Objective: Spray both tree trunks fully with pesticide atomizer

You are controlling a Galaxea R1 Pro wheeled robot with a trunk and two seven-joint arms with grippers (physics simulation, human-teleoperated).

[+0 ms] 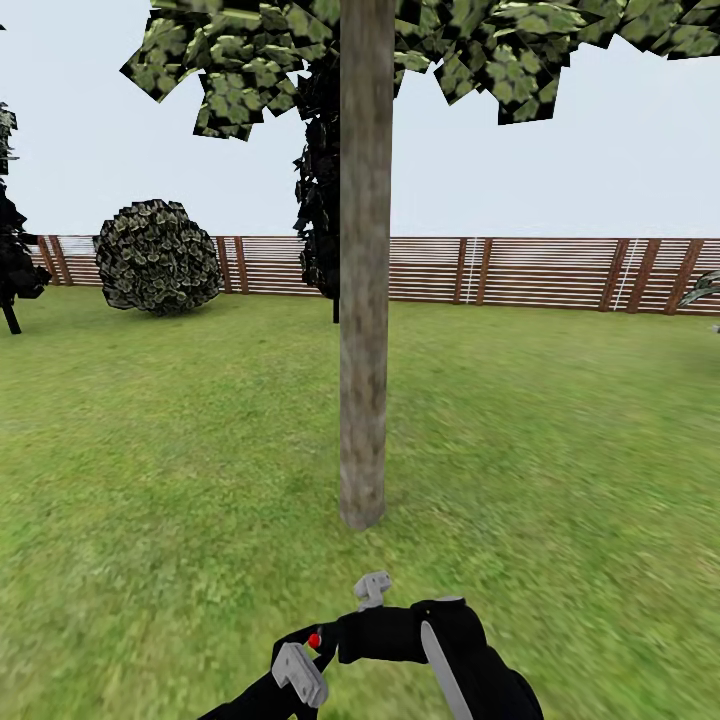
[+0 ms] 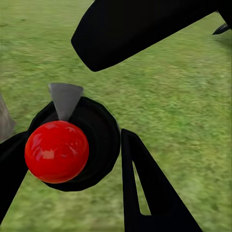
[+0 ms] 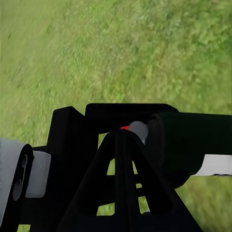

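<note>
The atomizer point(image 1: 430, 635) is held low in front of the trunk point(image 1: 364, 300), its long axis lying crosswise, grey nozzle point(image 1: 372, 590) beside the red knob. The left gripper point(image 2: 72, 154) has its fingers point(image 2: 150, 188) pinching its red-knobbed end. Whether the right gripper point(image 3: 121, 169) is closed on it, I cannot tell.

A round leafy bush point(image 1: 157, 256) stands against the slatted fence. A dark thin-stemmed tree point(image 1: 14, 250) stands at the far left. Pale sky point(image 1: 600, 150) lies above.

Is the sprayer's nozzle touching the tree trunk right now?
Apart. In the head view, the pesticide atomizer sits low in front of the tree trunk, with a strip of grass showing between it and the trunk's base.
</note>
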